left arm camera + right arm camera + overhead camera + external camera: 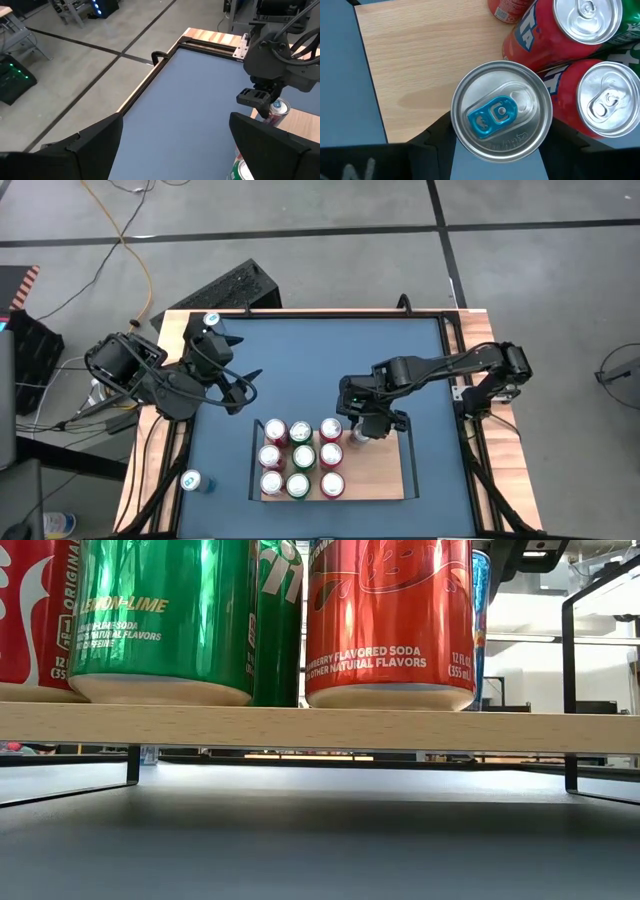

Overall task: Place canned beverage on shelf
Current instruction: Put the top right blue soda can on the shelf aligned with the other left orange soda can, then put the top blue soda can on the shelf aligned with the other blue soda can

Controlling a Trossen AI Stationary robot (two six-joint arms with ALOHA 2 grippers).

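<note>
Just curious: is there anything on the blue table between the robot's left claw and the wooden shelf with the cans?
No. From above, only bare blue tabletop lies between the open left gripper and the shelf.

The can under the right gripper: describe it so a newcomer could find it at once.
On the wooden shelf near the table's front edge, find the block of red and green cans. The can stands at that block's right side, between the right gripper's fingers. Of the cans on the shelf, only it has a blue pull tab.
</note>
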